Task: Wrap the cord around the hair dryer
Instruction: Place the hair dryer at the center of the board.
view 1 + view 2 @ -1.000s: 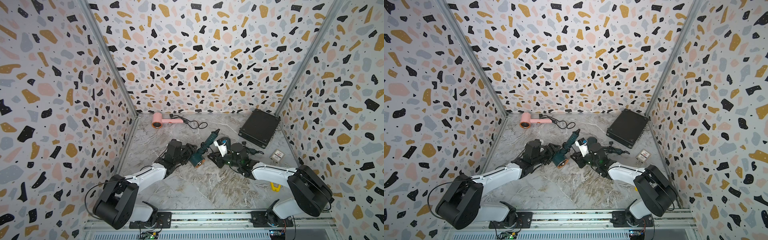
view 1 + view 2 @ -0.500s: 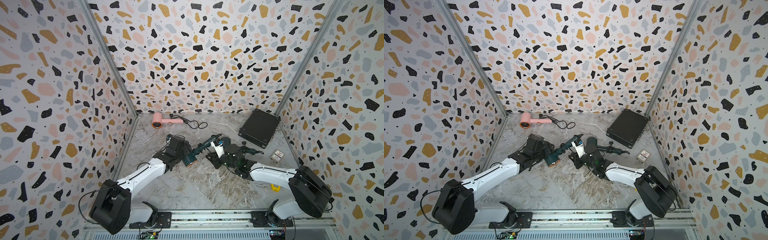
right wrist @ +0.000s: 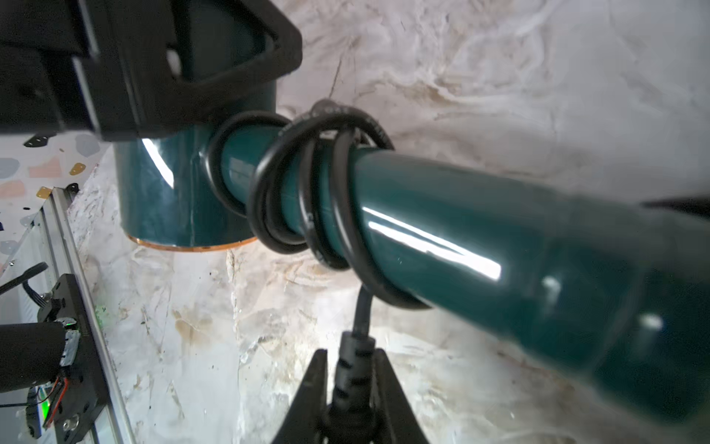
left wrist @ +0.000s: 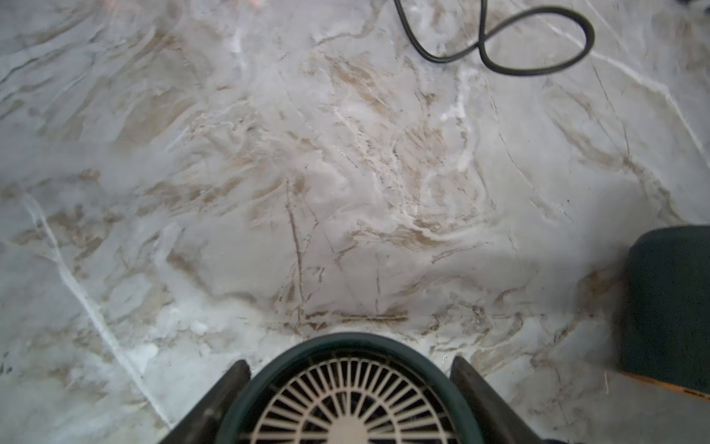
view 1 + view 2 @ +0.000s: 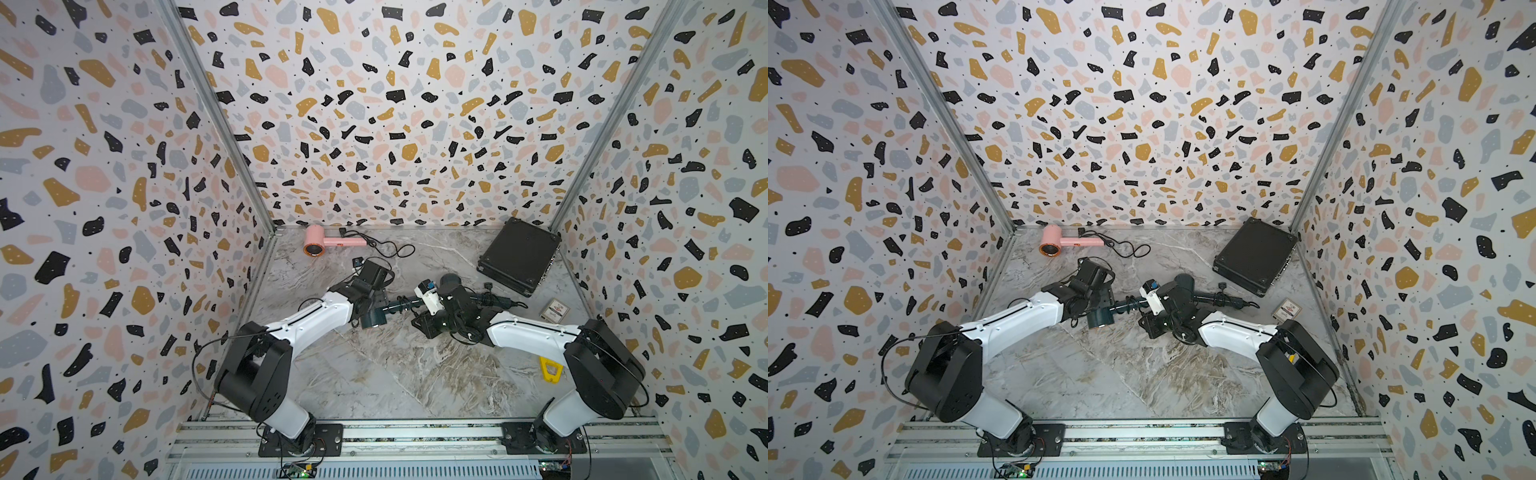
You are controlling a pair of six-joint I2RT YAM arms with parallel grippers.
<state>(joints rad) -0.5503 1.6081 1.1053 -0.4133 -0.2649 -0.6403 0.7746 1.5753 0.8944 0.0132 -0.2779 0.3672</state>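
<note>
The dark teal hair dryer (image 5: 372, 318) hangs between the two arms above the marble table (image 5: 395, 374), its handle running across toward the right arm. My left gripper (image 4: 349, 363) is shut on the dryer's head, and the pale fan grille (image 4: 349, 399) fills the space between its fingers. Several turns of the black cord (image 3: 307, 192) ring the handle close to the head. From the last turn the cord drops to my right gripper (image 3: 350, 355), which is shut on its ribbed sleeve (image 3: 353, 365). In both top views the grippers (image 5: 368, 301) (image 5: 1152, 326) meet mid-table.
A pink hair dryer (image 5: 328, 243) with its own looped black cord (image 5: 390, 249) lies by the back wall. A black case (image 5: 519, 255) sits back right, a small card (image 5: 555, 309) and a yellow piece (image 5: 549, 369) along the right wall.
The dryer has swung from a steep diagonal to lie nearly level across the table. The left gripper carried its head back and left; the right gripper followed a little left. Both stayed shut.
</note>
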